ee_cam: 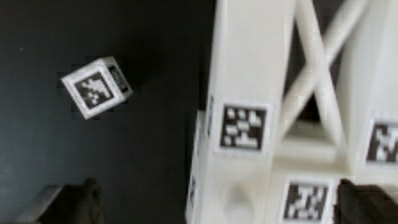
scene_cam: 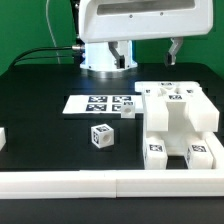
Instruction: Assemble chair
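Observation:
The chair parts point(scene_cam: 178, 122) stand grouped at the exterior view's right: chunky white blocks and bars with black-and-white tags. A small tagged cube point(scene_cam: 101, 136) lies apart on the black table, and another small tagged piece point(scene_cam: 128, 111) lies by the marker board. My gripper point(scene_cam: 148, 50) hangs high above the group's rear, jaws wide apart and empty. In the wrist view the gripper point(ee_cam: 217, 206) looks down on a white part with crossed bars and tags point(ee_cam: 249, 110). The dark fingertips point(ee_cam: 71, 205) show on either side of it. The cube point(ee_cam: 95, 87) lies beside it.
The marker board point(scene_cam: 92, 103) lies flat behind the cube. A long plain white border rail point(scene_cam: 90, 184) runs along the table's front. A white piece point(scene_cam: 3, 138) shows at the left edge. The arm's base point(scene_cam: 105, 55) stands at the back.

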Available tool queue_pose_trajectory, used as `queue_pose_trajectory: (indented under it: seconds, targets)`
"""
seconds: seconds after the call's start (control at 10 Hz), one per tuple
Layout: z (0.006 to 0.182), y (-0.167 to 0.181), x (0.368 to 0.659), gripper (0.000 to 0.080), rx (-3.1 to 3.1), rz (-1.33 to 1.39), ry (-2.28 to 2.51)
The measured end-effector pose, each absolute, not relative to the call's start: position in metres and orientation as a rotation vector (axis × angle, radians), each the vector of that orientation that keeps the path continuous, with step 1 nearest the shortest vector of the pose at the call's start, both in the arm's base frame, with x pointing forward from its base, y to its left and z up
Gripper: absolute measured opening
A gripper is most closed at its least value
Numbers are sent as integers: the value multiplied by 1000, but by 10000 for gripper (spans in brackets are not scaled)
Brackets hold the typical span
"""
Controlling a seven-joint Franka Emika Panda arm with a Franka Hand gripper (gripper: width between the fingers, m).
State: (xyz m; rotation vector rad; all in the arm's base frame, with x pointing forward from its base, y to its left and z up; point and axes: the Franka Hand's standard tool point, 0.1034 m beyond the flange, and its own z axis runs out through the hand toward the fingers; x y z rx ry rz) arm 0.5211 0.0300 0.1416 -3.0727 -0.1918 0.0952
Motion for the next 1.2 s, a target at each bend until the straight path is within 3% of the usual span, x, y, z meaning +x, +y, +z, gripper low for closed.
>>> queue_pose_trajectory:
  seconds: [0.1,0.7,1.0,1.2]
  targets:
    - [137,24,505,649,-3052,90,-311]
    - [133,19,503,649,-3030,-23,-535]
    - [111,4,438,649,-3005,-92,-683]
    - [106,4,431,649,-3010,-93,-683]
